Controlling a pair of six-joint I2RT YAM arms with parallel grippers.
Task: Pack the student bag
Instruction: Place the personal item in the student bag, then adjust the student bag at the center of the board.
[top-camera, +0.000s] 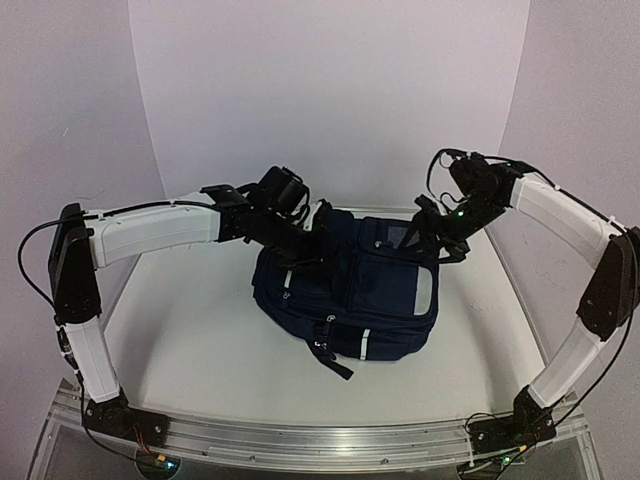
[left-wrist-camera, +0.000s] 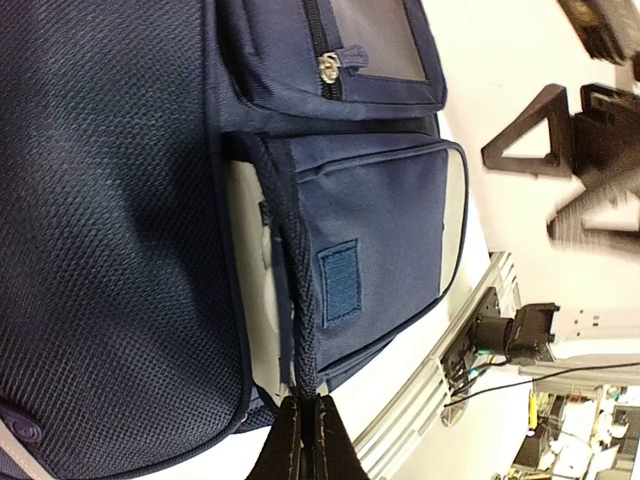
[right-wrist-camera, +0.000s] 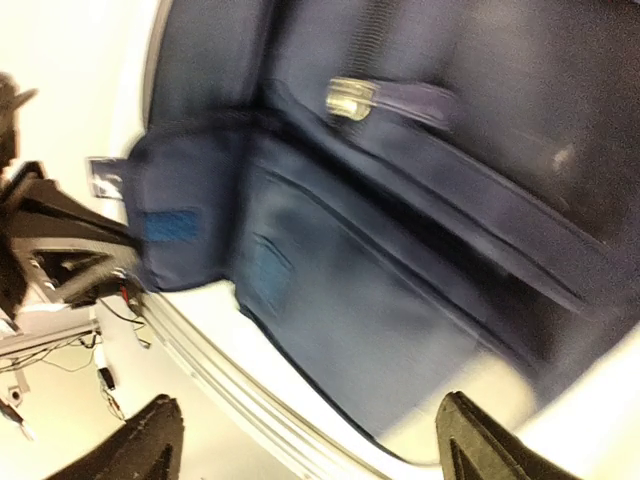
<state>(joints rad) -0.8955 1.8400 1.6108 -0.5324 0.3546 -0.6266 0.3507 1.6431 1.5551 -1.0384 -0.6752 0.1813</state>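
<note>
The student bag (top-camera: 350, 300) is a dark navy backpack lying in the middle of the white table. My left gripper (top-camera: 316, 260) reaches in at the bag's upper left. In the left wrist view it (left-wrist-camera: 305, 410) is shut on the black woven edge strap (left-wrist-camera: 300, 300) of a side pocket flap with a blue fastening patch (left-wrist-camera: 338, 280). My right gripper (top-camera: 432, 240) hovers at the bag's upper right. In the blurred right wrist view it (right-wrist-camera: 315, 445) stands open above the navy fabric (right-wrist-camera: 400, 250), with nothing between its fingers.
An aluminium rail (top-camera: 320, 440) runs along the table's near edge and carries both arm bases. Pale walls close in the back and both sides. A metal zip pull (left-wrist-camera: 328, 66) sits on the bag's upper pocket. The table's right edge (top-camera: 510, 290) lies close to the right arm.
</note>
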